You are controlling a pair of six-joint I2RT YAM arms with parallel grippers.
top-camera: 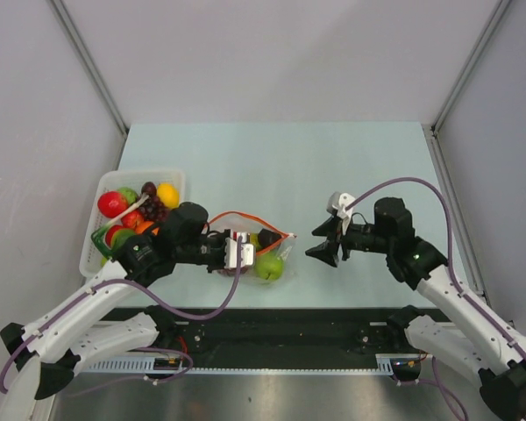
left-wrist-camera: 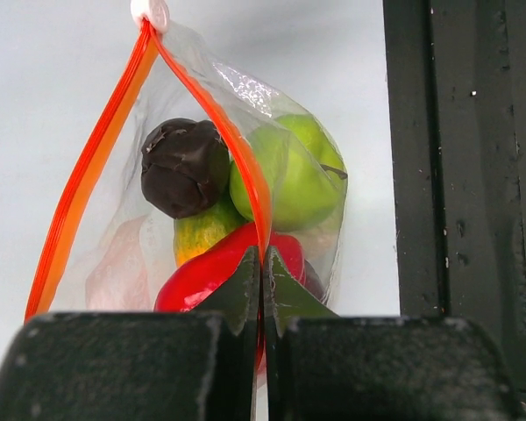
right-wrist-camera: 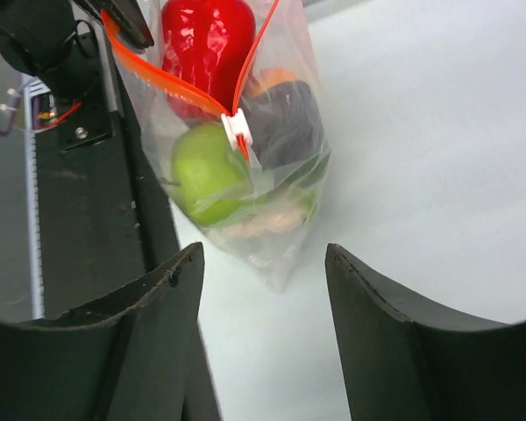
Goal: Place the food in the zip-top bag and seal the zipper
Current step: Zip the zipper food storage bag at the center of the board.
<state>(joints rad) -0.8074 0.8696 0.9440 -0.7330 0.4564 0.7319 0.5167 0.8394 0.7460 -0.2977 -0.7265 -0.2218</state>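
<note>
The zip-top bag (top-camera: 261, 246) hangs from my left gripper near the table's front edge. Its mouth gapes, and the orange-red zipper (top-camera: 245, 216) forms a loop. Inside are a green apple (top-camera: 268, 267), a red piece (left-wrist-camera: 202, 274) and a dark piece (left-wrist-camera: 186, 167). My left gripper (top-camera: 244, 253) is shut on the zipper strip (left-wrist-camera: 261, 210) at the near side of the mouth. The white slider (right-wrist-camera: 237, 130) sits at the bag's right end. My right gripper (top-camera: 314, 243) is open, a little to the right of the bag and not touching it. More food (top-camera: 136, 209) is in the tray.
A white tray (top-camera: 177, 178) stands at the left edge of the table with several toy fruits in it, and my left arm reaches over its near corner. The black base rail (top-camera: 289, 326) runs along the front edge, close to the bag.
</note>
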